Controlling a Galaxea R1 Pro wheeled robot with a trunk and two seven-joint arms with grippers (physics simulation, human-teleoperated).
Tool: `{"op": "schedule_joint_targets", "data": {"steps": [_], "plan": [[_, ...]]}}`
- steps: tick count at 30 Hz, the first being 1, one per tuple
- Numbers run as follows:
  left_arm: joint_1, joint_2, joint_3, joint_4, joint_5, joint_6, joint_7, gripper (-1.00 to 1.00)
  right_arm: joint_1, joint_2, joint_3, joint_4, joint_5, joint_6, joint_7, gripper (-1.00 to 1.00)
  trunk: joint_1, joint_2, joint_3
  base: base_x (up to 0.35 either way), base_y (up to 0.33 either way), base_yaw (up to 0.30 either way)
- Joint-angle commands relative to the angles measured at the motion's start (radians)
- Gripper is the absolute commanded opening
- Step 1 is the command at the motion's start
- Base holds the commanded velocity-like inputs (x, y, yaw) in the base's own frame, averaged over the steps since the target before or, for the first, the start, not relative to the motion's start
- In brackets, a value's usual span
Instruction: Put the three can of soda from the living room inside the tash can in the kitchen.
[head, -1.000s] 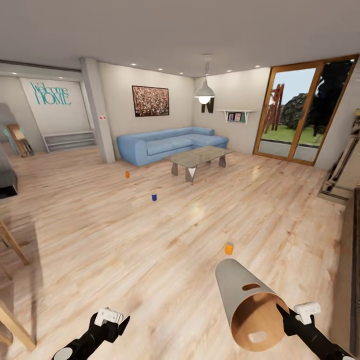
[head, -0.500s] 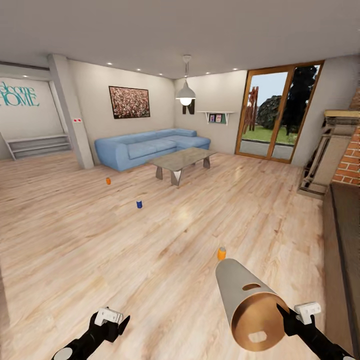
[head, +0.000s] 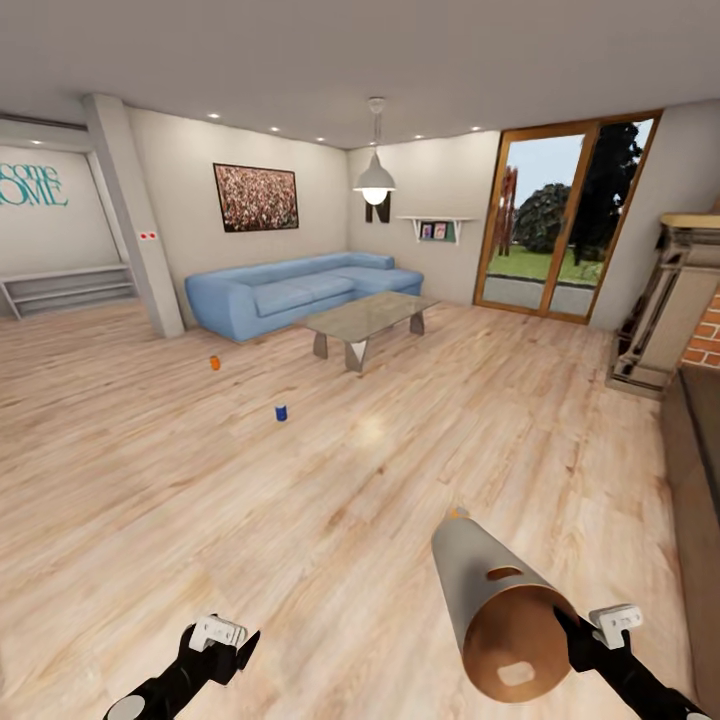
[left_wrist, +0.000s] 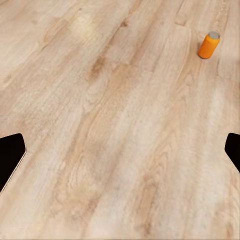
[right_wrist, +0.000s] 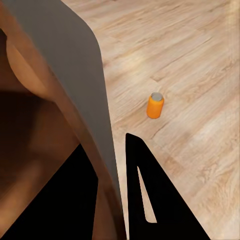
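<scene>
The wooden trash can (head: 500, 615) is clamped at its rim by the right tool (head: 572, 632). The left tool (head: 222, 640) is spread apart. The nearest orange soda can (right_wrist: 155, 105), judged light, rigid and smooth, is best gripped across its cylindrical side.

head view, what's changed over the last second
The camera swung right and moved forward: the nearest orange can slid down behind the trash can, only its top showing. The right gripper still holds the bin's rim; the left gripper stays empty. The cans themselves did not move.

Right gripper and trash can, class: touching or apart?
Touching: the right wrist view shows the right gripper fingers clamped either side of the trash can wall.
</scene>
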Motion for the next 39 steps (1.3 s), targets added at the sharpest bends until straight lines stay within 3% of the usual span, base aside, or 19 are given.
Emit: {"op": "schedule_joint_targets", "data": {"steps": [1, 6, 11, 16, 29, 39], "plan": [[0.000, 0.000, 0.000, 0.000, 0.000, 0.000, 0.000, 1.00, -0.001, 0.000, -0.002, -0.002, -0.011, 0.000, 0.005, -1.00, 0.000, 0.000, -0.001, 0.300, 0.186, 0.000], [0.000, 0.000, 0.000, 0.001, 0.000, 0.000, 0.000, 1.00, -0.001, -0.001, -0.003, -0.002, -0.013, 0.000, 0.006, -1.00, 0.000, 0.000, -0.009, 0.301, 0.170, -0.002], [0.000, 0.000, 0.000, 0.001, 0.000, 0.000, 0.000, 1.00, -0.001, -0.002, -0.003, -0.002, -0.055, 0.001, 0.008, -1.00, 0.000, 0.000, -0.017, 0.313, 0.068, -0.046], [0.000, 0.000, 0.000, 0.001, 0.000, 0.000, 0.000, 1.00, -0.001, -0.001, -0.002, -0.002, -0.064, 0.000, 0.007, -1.00, 0.000, 0.000, -0.023, 0.320, 0.000, -0.047], [0.000, 0.000, 0.000, 0.001, 0.000, 0.000, 0.000, 1.00, -0.001, 0.000, 0.000, -0.002, -0.067, 0.000, 0.006, -1.00, 0.000, 0.000, -0.024, 0.284, -0.148, -0.018], [0.000, -0.001, 0.000, 0.001, 0.000, 0.000, 0.000, 1.00, -0.001, -0.001, -0.002, -0.002, -0.068, 0.000, 0.003, -1.00, 0.000, 0.000, -0.018, 0.267, -0.187, -0.186]]}}
